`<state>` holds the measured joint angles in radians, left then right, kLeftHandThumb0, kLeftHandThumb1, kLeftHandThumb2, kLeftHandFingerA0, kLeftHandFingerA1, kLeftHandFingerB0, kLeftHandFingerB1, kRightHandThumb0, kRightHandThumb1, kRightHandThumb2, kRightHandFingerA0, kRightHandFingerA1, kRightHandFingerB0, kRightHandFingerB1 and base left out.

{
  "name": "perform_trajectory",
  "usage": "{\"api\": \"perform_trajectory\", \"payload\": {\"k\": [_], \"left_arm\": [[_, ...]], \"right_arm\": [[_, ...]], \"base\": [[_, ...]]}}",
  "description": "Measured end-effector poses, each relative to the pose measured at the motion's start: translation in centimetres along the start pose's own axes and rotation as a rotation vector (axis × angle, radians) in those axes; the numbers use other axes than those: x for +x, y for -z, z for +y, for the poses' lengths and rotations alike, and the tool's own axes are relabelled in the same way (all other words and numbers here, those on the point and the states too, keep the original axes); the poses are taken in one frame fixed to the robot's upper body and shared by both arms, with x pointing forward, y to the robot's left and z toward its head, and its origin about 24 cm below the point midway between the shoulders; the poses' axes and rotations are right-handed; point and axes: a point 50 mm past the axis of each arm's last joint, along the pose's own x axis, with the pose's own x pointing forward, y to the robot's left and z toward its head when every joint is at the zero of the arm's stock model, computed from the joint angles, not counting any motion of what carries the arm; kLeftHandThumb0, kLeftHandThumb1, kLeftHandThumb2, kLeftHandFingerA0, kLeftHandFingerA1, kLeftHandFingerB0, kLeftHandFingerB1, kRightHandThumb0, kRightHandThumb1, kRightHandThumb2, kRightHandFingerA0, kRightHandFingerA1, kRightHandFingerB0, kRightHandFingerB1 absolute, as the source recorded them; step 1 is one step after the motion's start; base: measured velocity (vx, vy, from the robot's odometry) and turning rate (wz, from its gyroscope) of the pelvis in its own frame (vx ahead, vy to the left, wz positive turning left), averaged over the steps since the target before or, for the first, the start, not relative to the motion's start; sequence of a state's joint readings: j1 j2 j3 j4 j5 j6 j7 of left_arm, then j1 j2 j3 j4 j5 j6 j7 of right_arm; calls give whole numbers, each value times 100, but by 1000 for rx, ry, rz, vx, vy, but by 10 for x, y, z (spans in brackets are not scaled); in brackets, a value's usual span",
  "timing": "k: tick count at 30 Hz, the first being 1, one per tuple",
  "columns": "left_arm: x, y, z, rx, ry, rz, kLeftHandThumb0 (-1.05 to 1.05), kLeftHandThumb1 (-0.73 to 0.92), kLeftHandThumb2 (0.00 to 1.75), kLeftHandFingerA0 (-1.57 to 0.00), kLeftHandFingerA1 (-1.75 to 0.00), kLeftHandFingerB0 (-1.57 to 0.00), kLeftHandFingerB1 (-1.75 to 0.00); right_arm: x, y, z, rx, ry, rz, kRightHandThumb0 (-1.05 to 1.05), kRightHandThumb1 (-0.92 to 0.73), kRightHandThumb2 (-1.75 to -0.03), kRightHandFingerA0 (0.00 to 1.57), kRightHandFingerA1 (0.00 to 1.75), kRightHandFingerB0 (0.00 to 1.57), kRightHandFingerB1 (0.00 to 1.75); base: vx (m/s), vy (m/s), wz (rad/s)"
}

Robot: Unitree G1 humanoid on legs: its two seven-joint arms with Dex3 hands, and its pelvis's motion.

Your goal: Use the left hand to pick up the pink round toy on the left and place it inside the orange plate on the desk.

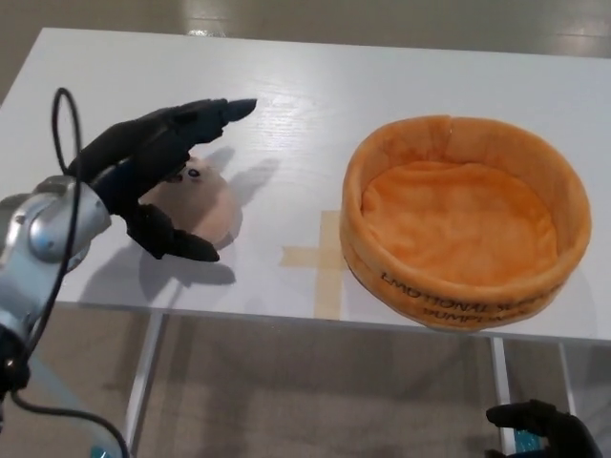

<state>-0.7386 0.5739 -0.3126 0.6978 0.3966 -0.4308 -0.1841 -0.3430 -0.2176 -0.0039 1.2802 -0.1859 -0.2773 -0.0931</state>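
Left black hand (153, 172) spread wide over small pink round toy (196, 202) w/ face, not gripping. Soft orange plush plate (465, 221) well apart, right side, white desk (286, 105).

Dark lettering on orange plate (458, 296) outer wall, upside down, not legible

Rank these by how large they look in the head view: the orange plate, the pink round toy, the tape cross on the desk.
1. Orange plate, clearly the largest.
2. Pink round toy, though the left hand hides part of it.
3. Tape cross; not clearly smaller than the toy, since the plate hides one end.
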Motion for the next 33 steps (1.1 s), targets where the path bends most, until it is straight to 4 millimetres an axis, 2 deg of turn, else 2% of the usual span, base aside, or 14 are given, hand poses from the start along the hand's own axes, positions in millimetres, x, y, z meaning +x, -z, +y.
{"api": "perform_trajectory", "payload": {"k": [5,6,7,8,15,17,18,19,21,23,24,27,28,33], "left_arm": [[5,13,-9,71,51,88,-46,39,53,0,-20,-11,-27],[6,17,-13,85,63,115,-43,31,69,0,-17,-7,-31],[7,18,-15,88,68,125,-43,31,69,0,-17,-7,-31],[7,20,-17,89,73,138,-43,38,53,0,-21,-11,-26],[7,29,-22,87,74,192,-46,33,64,-6,-24,-10,-29],[7,31,-22,86,69,199,-46,38,60,-17,-35,-10,-33],[7,31,-23,86,68,201,-24,63,59,-74,-49,-32,-31],[7,31,-23,85,68,202,-20,76,64,-104,-62,-61,-39],[7,32,-23,65,62,205,-18,81,65,-112,-70,-75,-44],[7,32,-23,27,45,201,-18,81,65,-112,-70,-75,-44],[8,31,-21,-1,29,189,-18,80,68,-114,-84,-88,-53],[9,29,-20,-28,18,176,-18,79,72,-112,-96,-91,-60],[9,28,-20,-38,13,171,-17,83,68,-94,-122,-86,-79],[10,26,-22,-82,-7,158,-18,82,69,-89,-132,-84,-87]], "right_arm": [[0,0,0,-2,-5,8,-17,-58,-56,49,83,47,72],[0,0,0,-4,-9,11,-17,-58,-56,49,82,47,72],[0,0,1,-5,-10,12,-17,-58,-56,49,82,47,72],[0,0,1,-6,-12,13,-19,-59,-56,48,80,47,71],[1,1,1,-14,-22,19,-17,-58,-56,52,83,49,73],[1,1,2,-16,-23,19,-17,-58,-58,50,83,47,73],[1,1,2,-16,-24,19,-18,-57,-58,50,82,47,72],[1,1,2,-16,-24,19,-17,-57,-58,49,82,47,73],[1,1,2,-17,-26,19,-16,-57,-57,50,82,48,73],[1,1,1,-14,-26,20,-16,-57,-57,50,82,48,73],[1,1,1,-13,-27,20,-17,-58,-57,50,83,48,73],[1,1,2,-14,-29,20,-19,-58,-56,53,83,49,73],[1,1,2,-15,-30,20,-18,-56,-57,54,85,50,74],[1,1,2,-19,-32,20,-18,-57,-57,54,85,50,74]], "base": [[0,0,0],[0,0,0],[0,0,0],[0,0,0],[0,0,0],[0,0,0],[0,0,0],[0,0,0],[0,0,0],[0,0,0],[0,0,0],[0,0,0],[0,0,0],[0,0,0]]}}
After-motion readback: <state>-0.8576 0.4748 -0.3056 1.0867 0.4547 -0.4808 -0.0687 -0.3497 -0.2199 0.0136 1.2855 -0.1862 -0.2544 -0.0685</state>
